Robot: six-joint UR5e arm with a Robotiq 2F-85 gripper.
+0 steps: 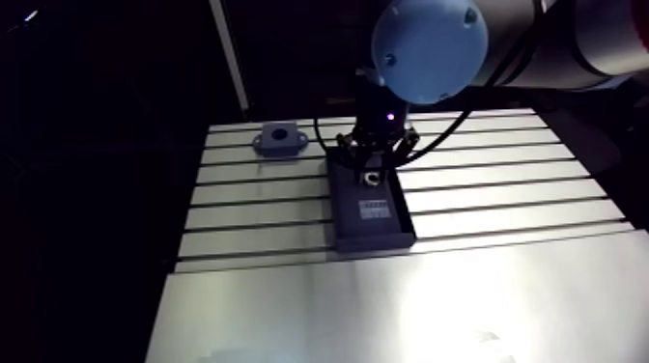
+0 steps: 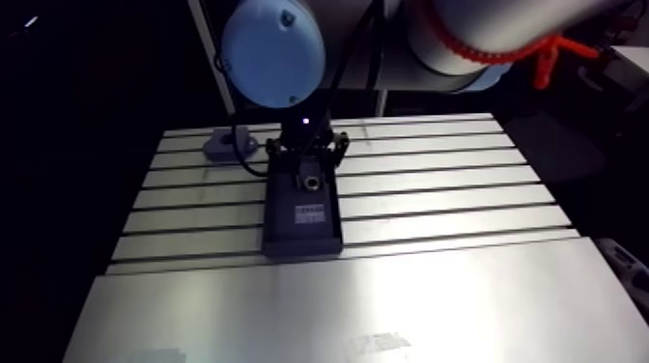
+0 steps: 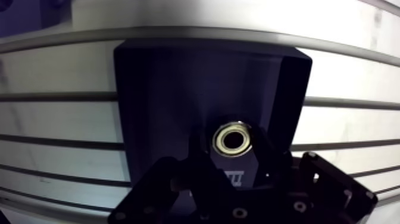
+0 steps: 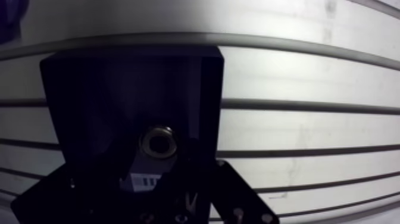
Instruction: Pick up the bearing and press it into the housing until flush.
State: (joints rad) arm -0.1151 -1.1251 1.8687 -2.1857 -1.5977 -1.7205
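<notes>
Sitting between the two fingers (image 3: pixel 199 159) of the tool (image 1: pixel 373 168), the bearing (image 3: pixel 232 138) is a small pale metal ring. One dark finger presses on each side of it, so the tool is clenched on the bearing. Both are low over the far end of a dark rectangular tray (image 1: pixel 373 234), inside its walls. Whether the ring touches the tray floor cannot be told.

Going left to right in the arm view, the housing (image 1: pixel 280 140) comes first. It is a small grey-blue block with a round hole in its top and a short ear at each end. It stands on the tabletop (image 1: pixel 502 193) near the far edge, apart from the tray and level with the tool. Next comes the tray, near the middle of the tabletop, with the tool and bearing over its far end. A small label (image 1: pixel 375 208) with pale markings lies on the tray floor, just nearer than the bearing. To the right there is only bare slotted metal. Between the bearing and the housing stand the tray's left wall and a strip of open tabletop.

Seen from the wrist view, the bearing shows its round face and dark bore, so its axis points up along the tool. The tray's long side runs across the tabletop's slots. The housing's ears line up along the slots.
</notes>
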